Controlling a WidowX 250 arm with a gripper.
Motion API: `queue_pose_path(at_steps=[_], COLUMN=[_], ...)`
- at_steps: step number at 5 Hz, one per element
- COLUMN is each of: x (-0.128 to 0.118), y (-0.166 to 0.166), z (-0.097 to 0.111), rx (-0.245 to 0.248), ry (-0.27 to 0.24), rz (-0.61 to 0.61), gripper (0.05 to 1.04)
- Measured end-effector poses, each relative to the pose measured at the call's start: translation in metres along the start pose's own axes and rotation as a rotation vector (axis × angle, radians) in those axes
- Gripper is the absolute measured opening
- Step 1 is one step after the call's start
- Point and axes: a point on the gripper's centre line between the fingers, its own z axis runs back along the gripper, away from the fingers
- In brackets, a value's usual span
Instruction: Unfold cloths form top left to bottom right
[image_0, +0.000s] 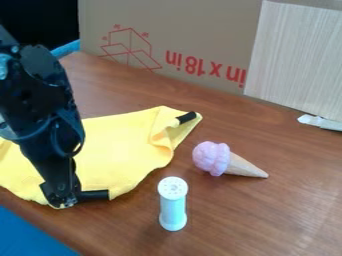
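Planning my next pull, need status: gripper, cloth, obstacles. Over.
Gripper low at cloth's near edge. Yellow cloth partly spread, rumpled toward its black-tabbed right corner. Toy ice cream cone and spool of thread close on cloth's right.

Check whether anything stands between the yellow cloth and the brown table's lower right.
Yes: a pale blue cylinder stands upright beyond the cloth's lower right edge, and a pink-and-tan toy ice cream cone lies to the cloth's right.

Single fixed view, raised, slanting down over tabletop (287, 200); close in, facing cardboard (180, 30) behind.
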Motion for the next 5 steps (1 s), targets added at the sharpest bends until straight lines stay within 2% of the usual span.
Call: queue_pose_path(at_steps=[3, 5], x=[-0.003, 0.003], y=[0.0, -0.01], z=[-0.019, -0.027], rx=[0.033, 0.03], ry=[0.023, 0.034], rz=[-0.01, -0.025], gripper=[1.0, 1.0])
